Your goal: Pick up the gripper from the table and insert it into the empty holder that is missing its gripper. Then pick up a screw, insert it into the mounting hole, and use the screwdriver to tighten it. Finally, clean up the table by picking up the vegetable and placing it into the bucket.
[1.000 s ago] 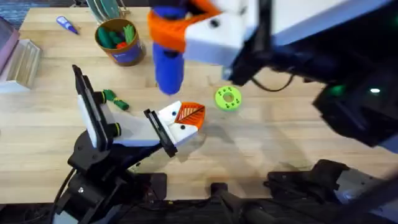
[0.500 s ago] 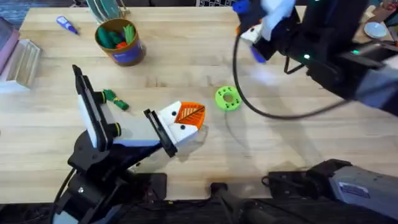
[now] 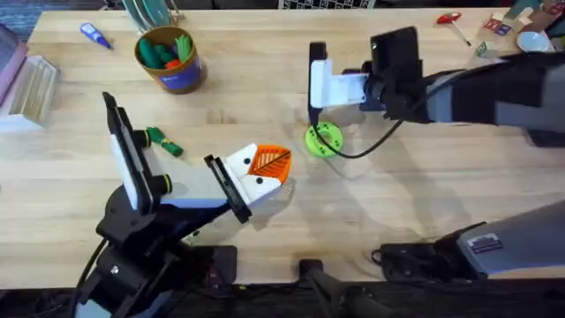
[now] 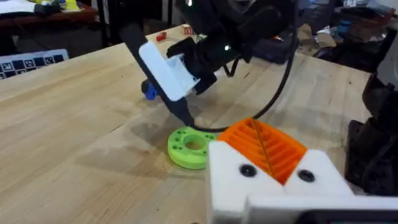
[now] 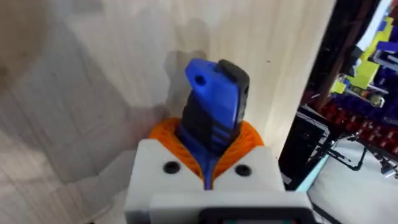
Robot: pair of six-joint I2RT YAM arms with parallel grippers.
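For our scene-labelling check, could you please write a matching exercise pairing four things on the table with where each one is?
Things:
1. bucket
2. vegetable
3. green disc
4. screwdriver

Places:
A. held in the right gripper
B. lying loose on the wood beside the left arm
C. far left of the table, with toy vegetables inside
D. on the table under the screwdriver's bit

Pairs: 1-C, 2-B, 3-D, 4-A

A wooden table (image 3: pixel 424 203) carries the bucket (image 3: pixel 169 58), the vegetable (image 3: pixel 164 141) and a green disc (image 3: pixel 323 140).
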